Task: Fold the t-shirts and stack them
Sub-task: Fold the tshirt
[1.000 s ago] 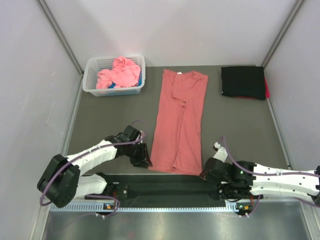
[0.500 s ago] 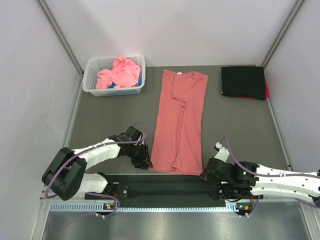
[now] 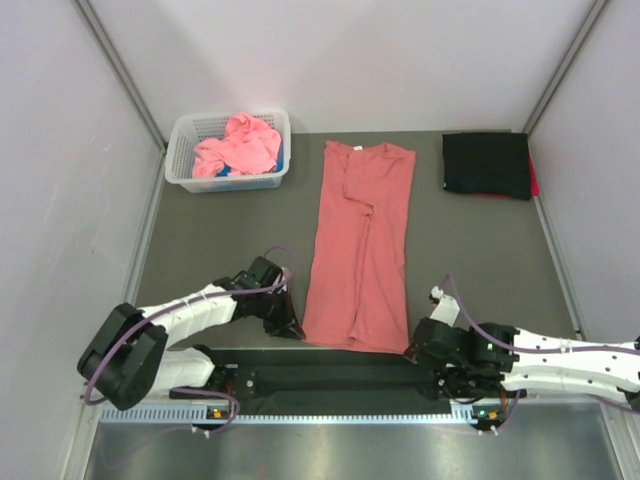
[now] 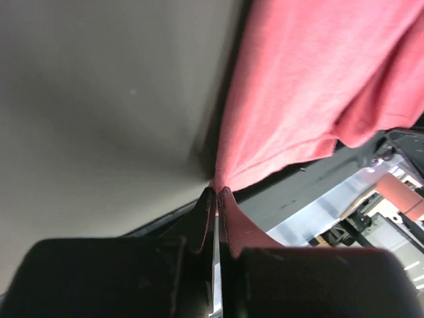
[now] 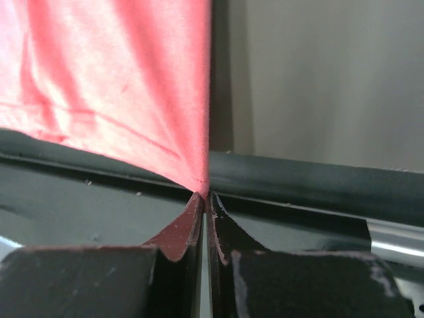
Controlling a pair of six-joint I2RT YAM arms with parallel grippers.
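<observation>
A salmon-red t-shirt [image 3: 360, 250] lies folded into a long narrow strip down the middle of the table, collar at the far end. My left gripper [image 3: 298, 329] is shut on the shirt's near left hem corner [image 4: 222, 177]. At the near right hem corner [image 5: 200, 180], my right gripper [image 3: 410, 345] is shut on the cloth too. A folded black t-shirt [image 3: 486, 163] sits at the far right with a red one's edge [image 3: 534, 178] showing under it. A crumpled pink t-shirt [image 3: 238, 145] fills the basket.
The white lattice basket [image 3: 182, 170] stands at the far left corner. A black rail [image 3: 330, 375] runs along the near table edge between the arm bases. Grey walls close in both sides.
My left gripper shut on the shirt's near left corner. The right gripper stayed shut on its corner.
</observation>
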